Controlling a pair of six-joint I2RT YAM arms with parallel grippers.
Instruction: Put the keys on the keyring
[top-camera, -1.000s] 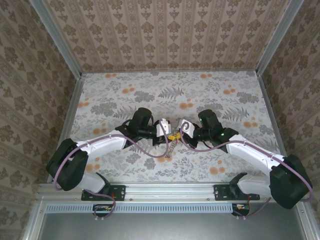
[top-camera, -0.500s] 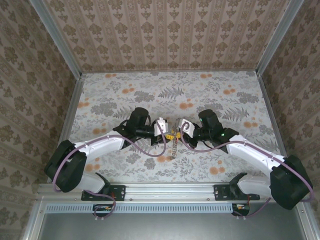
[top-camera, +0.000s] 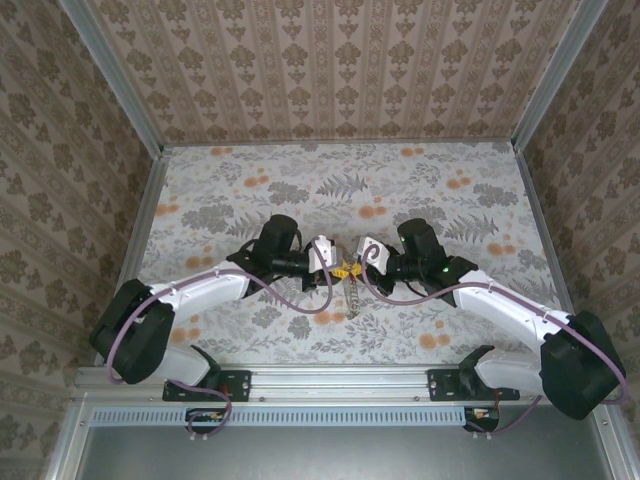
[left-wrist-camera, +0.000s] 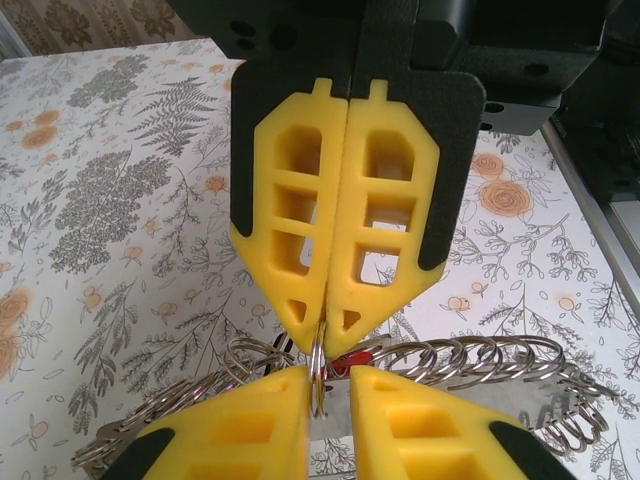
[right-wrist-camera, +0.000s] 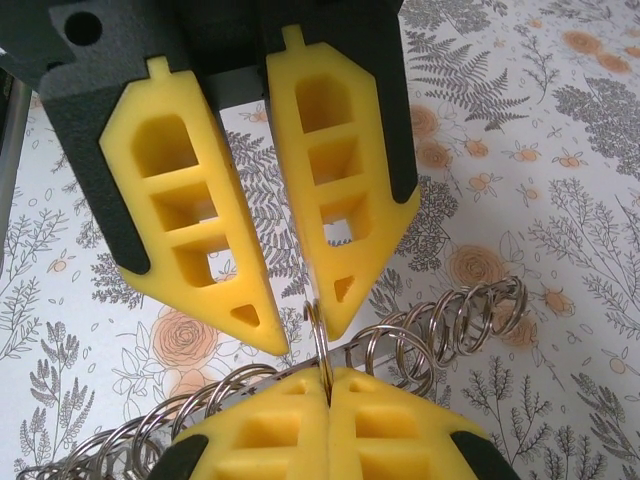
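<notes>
No writing, label, brand, number or sign can be read in any view.
</notes>
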